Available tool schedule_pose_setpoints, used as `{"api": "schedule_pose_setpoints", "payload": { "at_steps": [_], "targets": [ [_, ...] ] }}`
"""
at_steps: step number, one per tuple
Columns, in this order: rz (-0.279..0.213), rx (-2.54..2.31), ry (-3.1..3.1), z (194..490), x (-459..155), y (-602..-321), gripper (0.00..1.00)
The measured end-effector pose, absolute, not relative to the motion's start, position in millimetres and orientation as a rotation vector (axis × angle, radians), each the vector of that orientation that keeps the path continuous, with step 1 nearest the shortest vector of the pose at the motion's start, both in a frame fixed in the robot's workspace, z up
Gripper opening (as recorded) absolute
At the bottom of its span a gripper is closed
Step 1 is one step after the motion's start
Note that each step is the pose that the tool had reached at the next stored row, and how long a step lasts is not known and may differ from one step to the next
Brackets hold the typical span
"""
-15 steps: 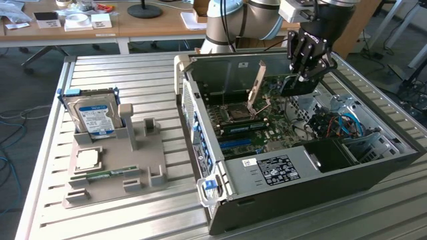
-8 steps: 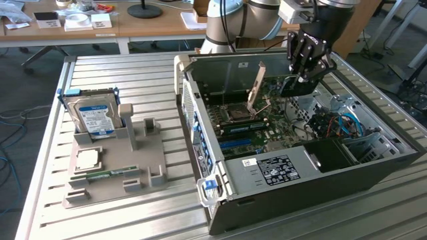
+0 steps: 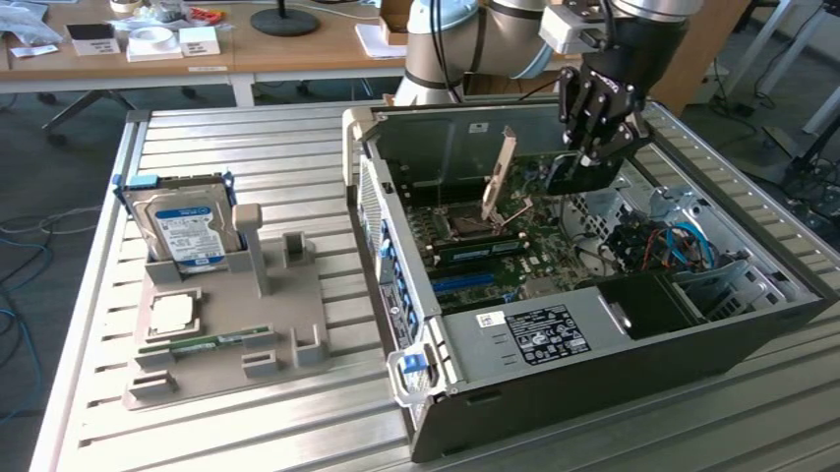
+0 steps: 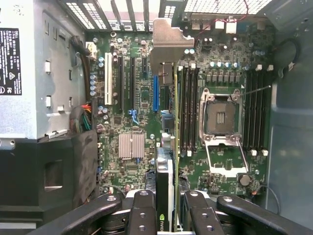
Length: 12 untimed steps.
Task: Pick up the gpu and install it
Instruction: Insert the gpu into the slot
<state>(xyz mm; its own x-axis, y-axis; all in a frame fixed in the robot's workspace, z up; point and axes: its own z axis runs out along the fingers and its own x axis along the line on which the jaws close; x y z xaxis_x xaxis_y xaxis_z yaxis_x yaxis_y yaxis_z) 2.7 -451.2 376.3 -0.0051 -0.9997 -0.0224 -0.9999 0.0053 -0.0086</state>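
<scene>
Operator: Where am I right now?
Spotter: Your gripper (image 3: 604,152) hangs over the computer case (image 3: 591,383), which lies on its side with the motherboard (image 3: 525,258) facing up.
Operator: And the grasp?
Spotter: Your fingers (image 4: 143,210) are clamped on the gpu (image 4: 165,169), one on each face, so from the wrist you see the card edge-on.
Operator: Where is the card exactly?
Spotter: You hold it above the board, raised off the slots in the exterior view. Its pale bracket (image 4: 168,41) points toward the vented rear wall (image 4: 122,10). From the wrist it lines up between the blue slot (image 4: 155,93) and the memory slots (image 4: 188,107).
Operator: Anything else nearby?
Spotter: At the exterior view's left, your grey holder (image 3: 302,285) carries the hard drive (image 3: 191,231) upright and the RAM stick (image 3: 210,344) lying flat, well apart from the case.
</scene>
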Motion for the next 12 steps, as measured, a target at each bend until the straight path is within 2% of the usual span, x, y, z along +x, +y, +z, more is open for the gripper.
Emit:
{"api": "schedule_pose_setpoints", "payload": {
  "at_steps": [12],
  "targets": [
    [0.015,-2.200,2.211,369.3,1.4,-451.1,0.27]
  ]
}}
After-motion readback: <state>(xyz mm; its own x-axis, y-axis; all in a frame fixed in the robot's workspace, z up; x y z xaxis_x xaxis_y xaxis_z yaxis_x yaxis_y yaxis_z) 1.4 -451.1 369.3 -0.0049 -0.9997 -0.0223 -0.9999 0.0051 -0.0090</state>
